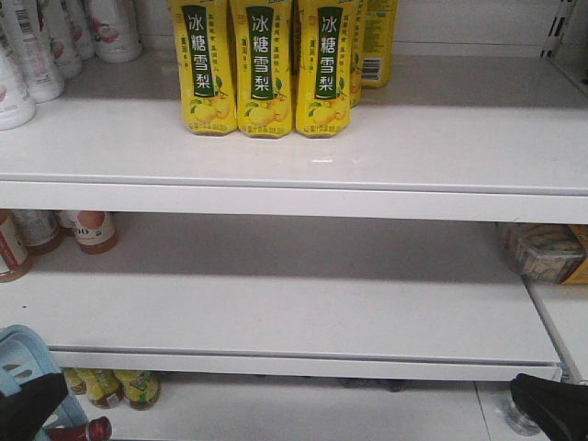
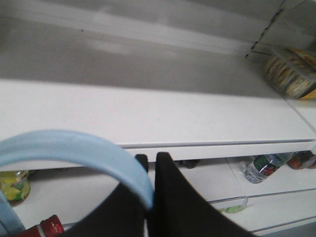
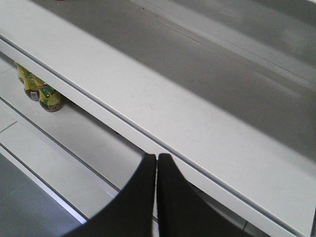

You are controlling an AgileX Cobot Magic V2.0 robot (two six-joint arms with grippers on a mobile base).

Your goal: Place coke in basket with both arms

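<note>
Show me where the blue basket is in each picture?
Front view: the basket peeks in at the bottom left corner.
Left wrist view: its pale blue handle arcs across the lower left, pinched in the left gripper.
Right wrist view: not in it.
Shared landmark: the yellow-labelled bottles under the white shelf appear in all three views.

Top shelf: three tall yellow cartons with green labels and pear pictures [image 1: 262,69] stand side by side back from the front edge of the white metal shelving [image 1: 294,170].
Top shelf, left: white plastic bottles with pink prints [image 1: 37,46].
Middle shelf, left: brown-based bottles with white and red labels [image 1: 87,230].
Middle shelf, right: clear plastic packet of round biscuits [image 2: 291,74].
Bottom shelf, left: small yellow-green labelled bottles [image 3: 42,91].
Bottom shelf, right: clear plastic water bottle lying on its side [image 2: 261,168].
</note>
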